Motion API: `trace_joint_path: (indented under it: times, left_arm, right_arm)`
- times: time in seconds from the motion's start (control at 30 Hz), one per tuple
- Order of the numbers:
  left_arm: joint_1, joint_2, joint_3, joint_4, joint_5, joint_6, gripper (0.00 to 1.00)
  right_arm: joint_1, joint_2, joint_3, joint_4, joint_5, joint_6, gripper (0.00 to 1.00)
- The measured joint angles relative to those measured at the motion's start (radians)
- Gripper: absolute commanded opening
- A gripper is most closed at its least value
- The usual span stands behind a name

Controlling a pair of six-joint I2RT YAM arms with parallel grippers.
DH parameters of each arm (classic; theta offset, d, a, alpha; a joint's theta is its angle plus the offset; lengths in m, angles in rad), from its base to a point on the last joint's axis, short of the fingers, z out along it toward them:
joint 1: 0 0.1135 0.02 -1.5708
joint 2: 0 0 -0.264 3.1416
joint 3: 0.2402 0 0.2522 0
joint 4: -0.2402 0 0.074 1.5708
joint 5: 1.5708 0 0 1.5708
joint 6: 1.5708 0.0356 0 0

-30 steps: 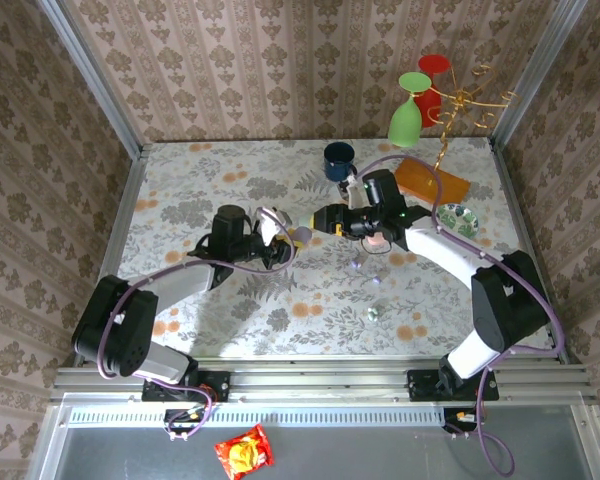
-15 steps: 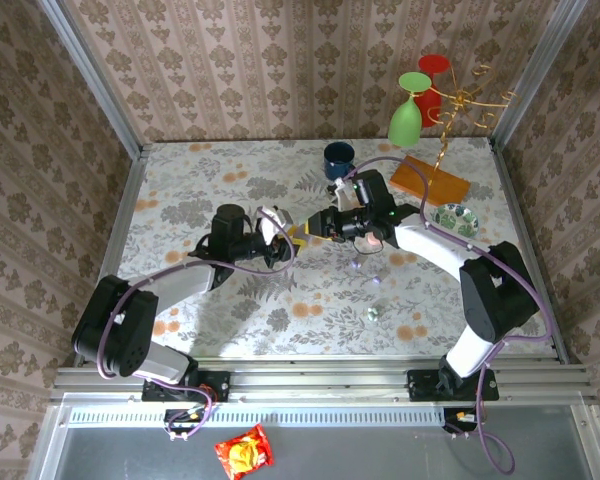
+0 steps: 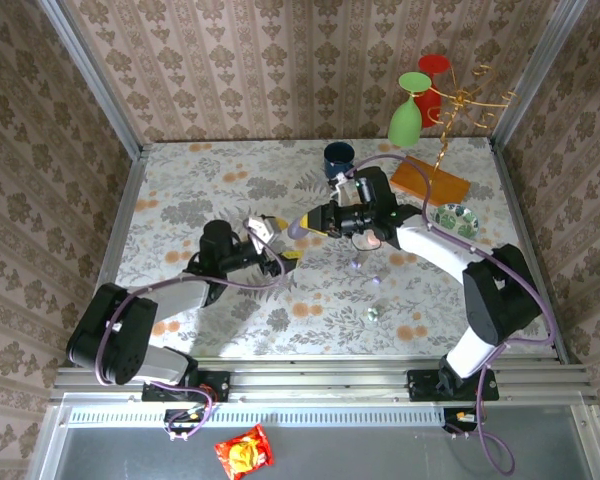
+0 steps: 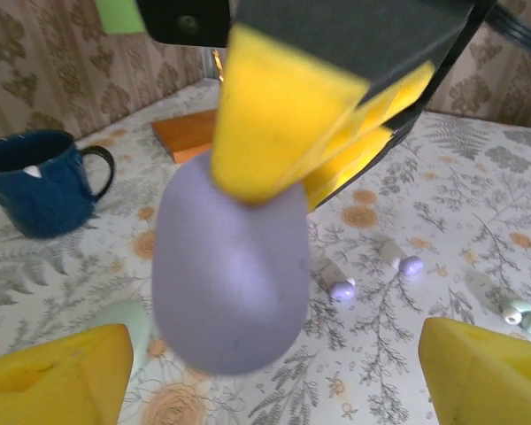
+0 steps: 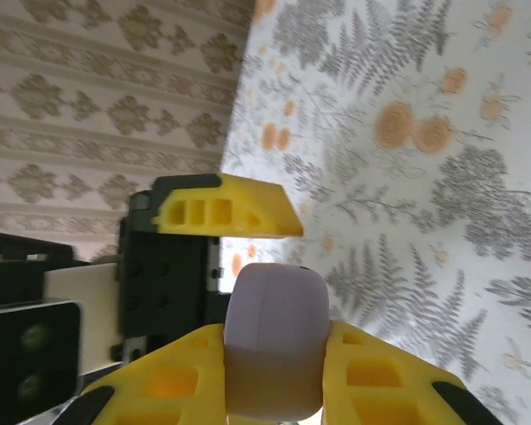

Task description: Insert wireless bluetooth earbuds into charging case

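The charging case is a purple egg-shaped shell, held above the table by my right gripper, which is shut on it. In the right wrist view the case sits clamped between the yellow fingers. My left gripper is open just left of the case and does not touch it. In the left wrist view the case hangs close in front of it. Two purple earbuds and greenish-white ones lie on the floral table; small buds also lie near the front.
A blue mug stands at the back, with an orange board and a glass dish to its right. A gold rack with green and red glasses is at the back right. A pale green pebble lies under the case.
My left gripper has let go of the purple case and opened wider. The right gripper has closed on the case and keeps it aloft.
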Motion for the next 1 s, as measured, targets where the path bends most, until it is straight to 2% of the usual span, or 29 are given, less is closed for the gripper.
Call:
trace_joint_path:
  times: [0.17,0.3,0.53,0.73,1.0]
  left_arm:
    - [0.048,0.038,-0.034,0.27,0.028,-0.107,0.86]
    - [0.061,0.075,-0.031,0.371,0.048,-0.148,0.87]
    - [0.06,0.079,0.019,0.426,0.068,-0.164,0.87]
    - [0.061,0.079,0.063,0.442,0.098,-0.197,0.79]
    - [0.05,0.078,0.096,0.454,0.101,-0.243,0.71]
  right_arm:
    - [0.0,-0.048,-0.034,0.165,-0.04,0.161,0.19]
    - [0.0,-0.064,-0.055,0.285,-0.06,0.29,0.16]
    - [0.0,-0.064,-0.111,0.549,-0.085,0.557,0.11]
    - [0.0,-0.063,-0.134,0.732,-0.096,0.726,0.07]
    - [0.0,-0.03,-0.154,0.917,-0.1,0.868,0.04]
